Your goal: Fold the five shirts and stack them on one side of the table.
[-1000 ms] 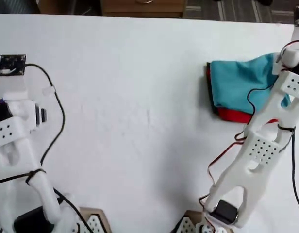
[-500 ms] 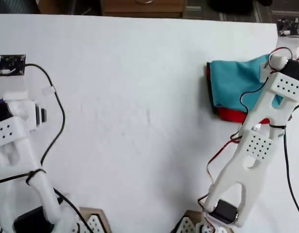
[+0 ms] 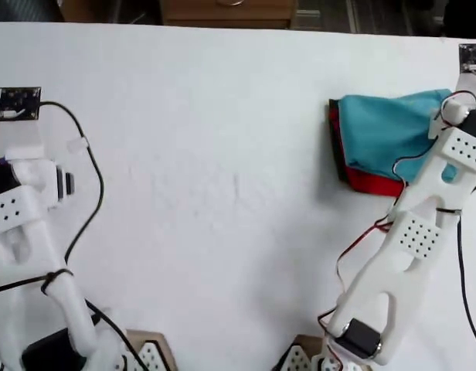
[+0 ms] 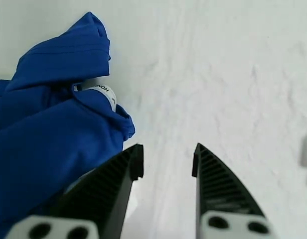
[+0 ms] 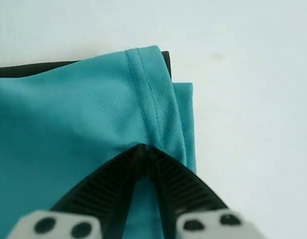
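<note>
Right gripper [image 5: 144, 153] fingers pinched on teal shirt [image 5: 69, 119] fold; careless pull could drag it off red shirt [image 3: 371, 182] beneath. Left gripper [image 4: 166, 160] fingers apart, empty, beside blue shirt [image 4: 49, 129].

You find one piece of print: small white sewn-in neck label [image 4: 101, 93] in collar fold of royal-blue fabric shirt [image 4: 44, 144], left wrist view. Dark capital letters run along label. Label curls round fold, so word cuts off partway; you cannot read it whole. In high view, small black square board [image 3: 18, 103] lies on white table at cable end. Pale marks on board too small for you to read. Nothing else legible.
</note>
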